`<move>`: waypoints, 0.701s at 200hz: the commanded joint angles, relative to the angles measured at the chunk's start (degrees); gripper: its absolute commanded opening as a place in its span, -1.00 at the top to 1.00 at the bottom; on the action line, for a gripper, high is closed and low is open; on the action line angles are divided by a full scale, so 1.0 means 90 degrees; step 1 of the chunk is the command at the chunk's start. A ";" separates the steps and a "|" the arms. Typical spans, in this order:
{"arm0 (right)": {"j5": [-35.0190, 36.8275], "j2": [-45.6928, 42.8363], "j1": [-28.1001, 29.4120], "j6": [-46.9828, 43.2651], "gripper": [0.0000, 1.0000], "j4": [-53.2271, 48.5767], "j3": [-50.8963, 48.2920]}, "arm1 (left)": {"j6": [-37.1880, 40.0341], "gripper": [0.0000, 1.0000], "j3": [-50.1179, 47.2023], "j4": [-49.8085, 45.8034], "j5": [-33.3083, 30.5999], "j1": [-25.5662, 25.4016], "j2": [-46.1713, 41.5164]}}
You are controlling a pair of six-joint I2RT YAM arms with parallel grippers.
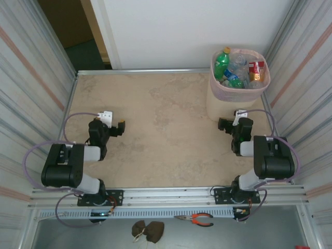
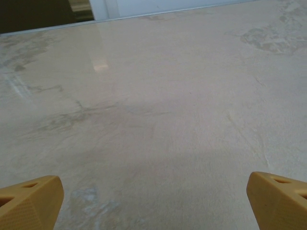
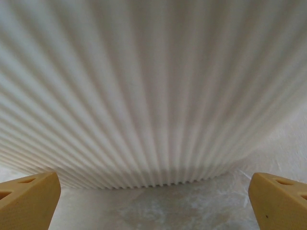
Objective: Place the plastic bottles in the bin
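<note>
table (image 1: 166, 140): beige marbled top inside a metal frame, with ribbed wall panels on both sides.
bin (image 1: 223, 106): tall beige wastebasket standing upright at the far right corner of the table. Its wall is ribbed and its rim is a pink perforated band. The right wrist view faces the ribbed wall close up.
left arm (image 1: 65, 166): folded low at the near left, forearm pointing toward the table centre.
right arm (image 1: 271, 158): folded at the near right, forearm pointing toward the bin.
plastic bottles (image 1: 239, 72): all lie heaped inside the bin, up to the rim. A green bottle (image 1: 222, 63) with a yellow cap leans at the left edge of the heap. A red-labelled bottle (image 1: 256, 69) lies at the right, with clear bottles between them.
left gripper (image 2: 153, 206): released, yellow fingertips spread wide over bare tabletop, holding nothing.
right gripper (image 3: 153, 203): released, fingertips spread wide, just beside the base of the bin. I cannot tell whether it touches the bin. It holds nothing.
pliers (image 1: 196, 219): orange handles, lying on the lower shelf in front of the arm bases.
</note>
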 commanded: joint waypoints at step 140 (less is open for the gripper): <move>-0.0072 0.0101 0.0198 -0.0053 -0.98 -0.0113 0.0486 | -0.0250 -0.97 0.0659 -0.0529 0.0514 0.0310 0.0189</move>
